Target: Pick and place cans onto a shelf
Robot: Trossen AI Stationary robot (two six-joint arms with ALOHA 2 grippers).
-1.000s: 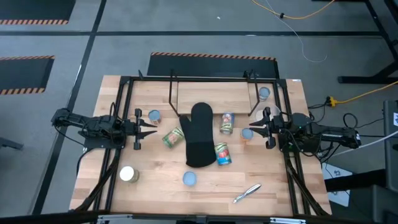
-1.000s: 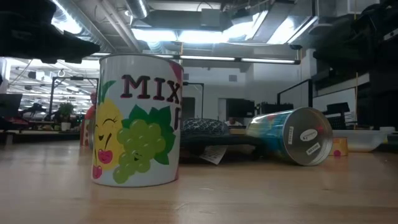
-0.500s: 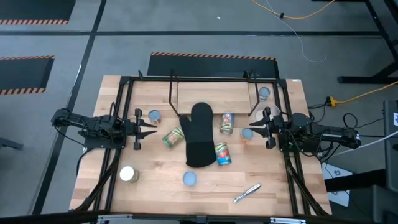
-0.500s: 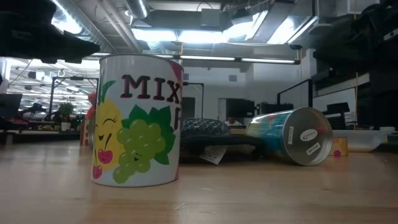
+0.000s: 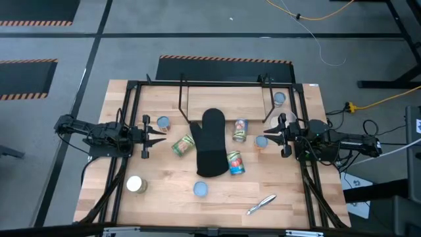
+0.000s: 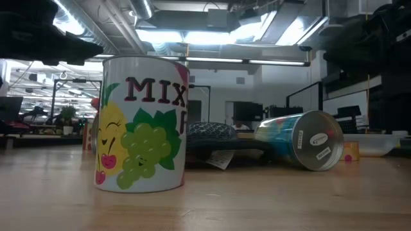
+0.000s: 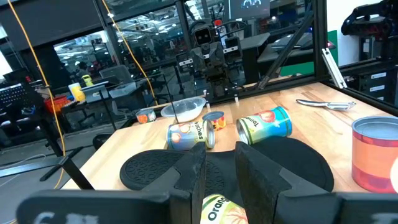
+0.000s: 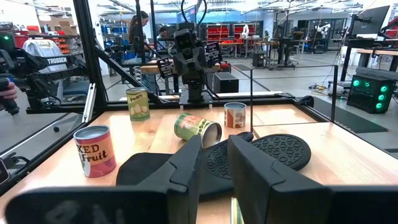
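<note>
Several cans are scattered over the wooden table. Upright ones stand at the left, right, near left and near middle. Three lie on their sides around a black oven mitt. One can stands beside the shelf, a black rod rack with a wooden board at the far middle. My left gripper hovers level at the left, open and holding nothing. My right gripper hovers level at the right, also open and holding nothing.
A silvery pen-like item lies near the front edge. The black table frame runs along both sides and the back. In the low view a mixed-fruit can stands close by, and a tipped can lies beyond it.
</note>
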